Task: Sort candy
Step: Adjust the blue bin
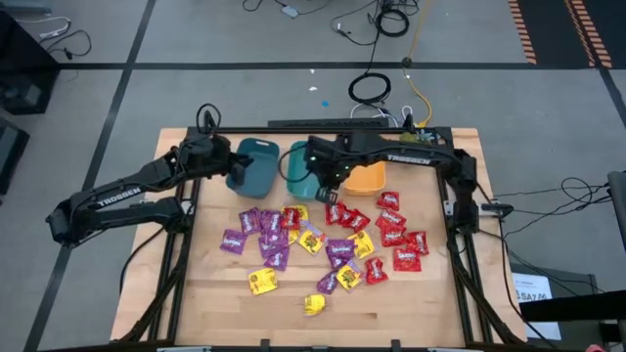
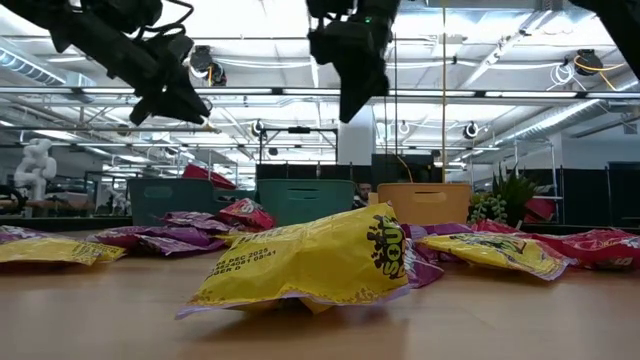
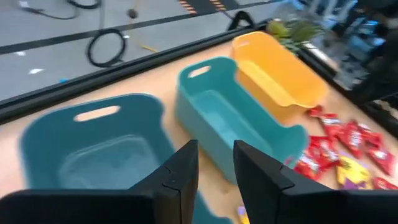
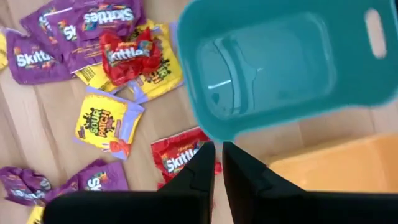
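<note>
The candy (image 1: pixel 323 240) lies as several purple, yellow and red packets spread over the wooden table's middle; in the low view a yellow packet (image 2: pixel 320 260) lies nearest. My left gripper (image 3: pixel 214 177) hangs above the left teal bin (image 1: pixel 256 166), its fingers apart with nothing between them. My right gripper (image 4: pixel 217 171) points down above the near rim of the middle teal bin (image 4: pixel 280 62), fingers shut; no packet shows between them. A red packet (image 4: pixel 177 158) lies on the table below it. Both teal bins look empty inside.
Three bins stand in a row at the table's far side: left teal (image 3: pixel 93 155), middle teal (image 3: pixel 230 118), orange (image 3: pixel 280 68). A small green plant (image 2: pixel 510 195) stands at the far right. Bare wood lies along the near edge (image 1: pixel 293 328).
</note>
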Controlling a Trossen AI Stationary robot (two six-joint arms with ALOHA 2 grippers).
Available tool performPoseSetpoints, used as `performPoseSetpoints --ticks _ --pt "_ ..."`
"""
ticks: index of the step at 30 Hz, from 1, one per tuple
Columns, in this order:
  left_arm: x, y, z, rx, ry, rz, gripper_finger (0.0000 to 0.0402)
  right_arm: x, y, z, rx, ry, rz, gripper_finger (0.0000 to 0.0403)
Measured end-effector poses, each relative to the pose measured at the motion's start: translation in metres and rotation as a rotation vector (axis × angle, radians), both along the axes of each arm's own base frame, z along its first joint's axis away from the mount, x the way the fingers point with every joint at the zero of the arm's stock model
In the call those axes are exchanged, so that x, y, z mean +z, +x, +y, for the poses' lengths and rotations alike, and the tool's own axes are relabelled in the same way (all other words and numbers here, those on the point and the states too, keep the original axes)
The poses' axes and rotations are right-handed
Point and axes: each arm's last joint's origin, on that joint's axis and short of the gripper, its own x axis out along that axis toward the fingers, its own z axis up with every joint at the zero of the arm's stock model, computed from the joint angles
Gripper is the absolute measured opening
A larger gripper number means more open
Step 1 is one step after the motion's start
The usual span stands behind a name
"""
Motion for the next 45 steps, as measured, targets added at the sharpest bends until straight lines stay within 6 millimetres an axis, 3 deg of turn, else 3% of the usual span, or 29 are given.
performPoseSetpoints --ticks 6,14,19,22,25,33,45 --pt "-0.006 -0.005 0.001 0.084 0.032 0.111 0.0162 -0.005 -0.029 0.009 -0.117 0.039 -0.051 0.0025" --pt "0.0 -0.01 0.004 0.125 0.097 0.201 0.0241 -0.025 -0.089 0.037 -0.345 0.103 -0.149 0.0025" --pt "-0.005 -0.013 0.003 0.103 0.095 0.278 0.0255 -0.029 -0.127 0.056 -0.513 0.115 -0.299 0.0025" --pt "-0.021 -0.02 0.004 0.232 -0.027 0.387 0.0255 -0.03 -0.142 0.065 -0.559 0.173 -0.393 0.0025" --pt "-0.034 -0.028 0.007 0.367 -0.137 0.489 0.0255 -0.03 -0.149 0.071 -0.561 0.213 -0.464 0.0025" --pt "-0.049 -0.025 0.02 0.488 -0.254 0.545 0.0255 -0.028 -0.15 0.073 -0.539 0.219 -0.501 0.0025" --pt "-0.072 -0.01 0.022 0.343 -0.553 0.565 0.0255 -0.029 -0.15 0.073 -0.507 0.197 -0.493 0.0025"
